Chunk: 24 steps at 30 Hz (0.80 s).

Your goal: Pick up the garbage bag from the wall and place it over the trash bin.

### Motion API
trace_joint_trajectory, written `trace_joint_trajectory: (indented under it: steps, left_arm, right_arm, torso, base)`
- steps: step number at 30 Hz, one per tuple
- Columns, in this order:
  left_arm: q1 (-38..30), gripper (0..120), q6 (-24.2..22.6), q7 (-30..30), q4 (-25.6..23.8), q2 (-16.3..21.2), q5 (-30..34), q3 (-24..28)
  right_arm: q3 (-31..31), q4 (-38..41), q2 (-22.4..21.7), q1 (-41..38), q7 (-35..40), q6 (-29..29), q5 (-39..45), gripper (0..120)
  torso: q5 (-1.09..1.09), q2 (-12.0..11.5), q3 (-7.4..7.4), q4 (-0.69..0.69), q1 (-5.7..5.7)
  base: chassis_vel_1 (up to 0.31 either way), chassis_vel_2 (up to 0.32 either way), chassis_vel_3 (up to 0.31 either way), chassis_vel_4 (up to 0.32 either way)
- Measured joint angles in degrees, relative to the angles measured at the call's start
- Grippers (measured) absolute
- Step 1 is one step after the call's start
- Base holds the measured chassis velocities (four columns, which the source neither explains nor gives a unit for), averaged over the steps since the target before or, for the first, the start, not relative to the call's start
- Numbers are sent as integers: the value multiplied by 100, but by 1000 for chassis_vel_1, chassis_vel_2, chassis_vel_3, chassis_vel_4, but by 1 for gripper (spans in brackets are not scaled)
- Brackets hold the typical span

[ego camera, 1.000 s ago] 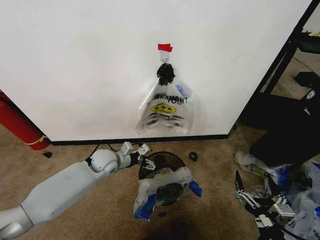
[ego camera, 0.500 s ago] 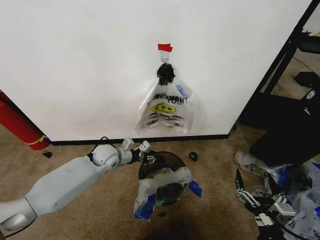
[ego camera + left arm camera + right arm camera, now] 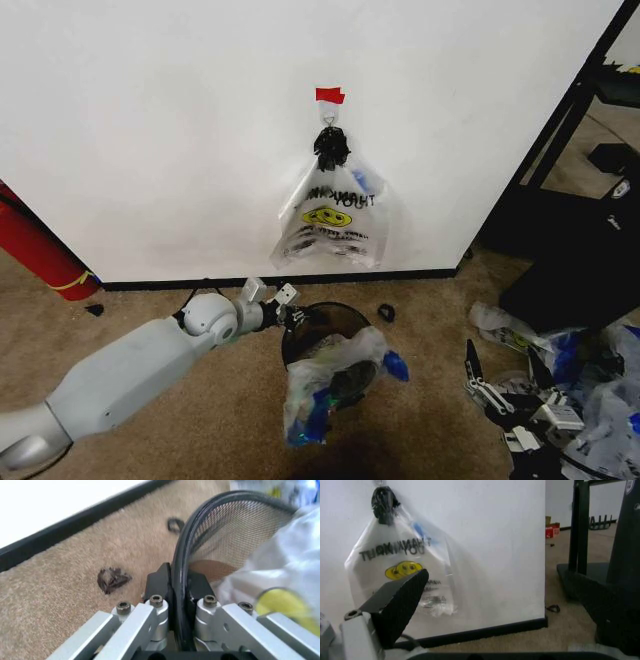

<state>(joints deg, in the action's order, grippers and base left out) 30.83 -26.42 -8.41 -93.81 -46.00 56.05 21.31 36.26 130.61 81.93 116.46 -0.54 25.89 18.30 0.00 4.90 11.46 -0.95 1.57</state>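
Observation:
The trash bin [image 3: 322,314], a small round dark bin with a black rim, stands on the carpet below the wall [image 3: 150,130]. The garbage bag [image 3: 335,385], thin clear plastic with blue patches, is draped over the bin's near side and hangs bunched down its front. My left gripper [image 3: 290,314] is shut on the far-left part of the rim. In the left wrist view its fingers [image 3: 159,583] clamp the black rim [image 3: 200,536], with the bag [image 3: 280,562] beside them. My right gripper [image 3: 503,365] hovers open low at the right, holding nothing.
A clear smiley "THANK YOU" bag [image 3: 335,215] hangs from a hook under a red tape strip [image 3: 330,95]. A long red cylinder [image 3: 35,250] leans at the left. A black rack [image 3: 580,200] and a heap of plastic bags [image 3: 590,370] fill the right side.
The garbage bag has slid and bunched narrower on the bin's front. The bin has shifted slightly right under my left gripper. The right gripper moved a little.

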Motion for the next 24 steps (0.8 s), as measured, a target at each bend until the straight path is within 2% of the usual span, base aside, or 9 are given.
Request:
trace_joint_trajectory:
  steps: [4,8,9,15,17,20,24]
  left_arm:
    - [232,3,-34,334,-276,43,255,-264]
    - [1135,3,-80,1391,-1019,17,791,-1306]
    - [1135,3,-80,1391,-1019,17,791,-1306]
    - [2196,3,217,2699,-1692,-6,1339,-2096]
    - [2297,3,287,2862,-1768,-22,1404,-2176]
    - [2710,3,546,3408,-2004,-191,1575,-2499]
    - [3195,3,928,4169,-2208,-556,1553,-2674]
  right_arm:
    - [1,0,-28,-38,21,-72,15,100]
    - [-31,-38,-69,-138,52,-187,18,100]
    - [-31,-38,-69,-138,52,-187,18,100]
    - [-91,-109,-190,-225,95,-295,32,100]
    - [-105,-108,-199,-241,98,-317,32,100]
    - [-150,-123,-242,-296,99,-359,23,100]
    - [-190,-150,-295,-358,104,-425,28,100]
  torso:
    - [1,0,0,0,0]
    - [0,0,0,0,0]
    - [0,0,0,0,0]
    - [0,0,0,1,0]
    - [0,0,0,0,0]
    - [2,0,-1,1,0]
    - [1,0,-1,0,0]
  base:
    - [0,0,0,0]
    - [0,0,0,0]
    - [0,0,0,0]
    - [0,0,0,0]
    - [0,0,0,0]
    - [0,0,0,0]
    - [0,0,0,0]
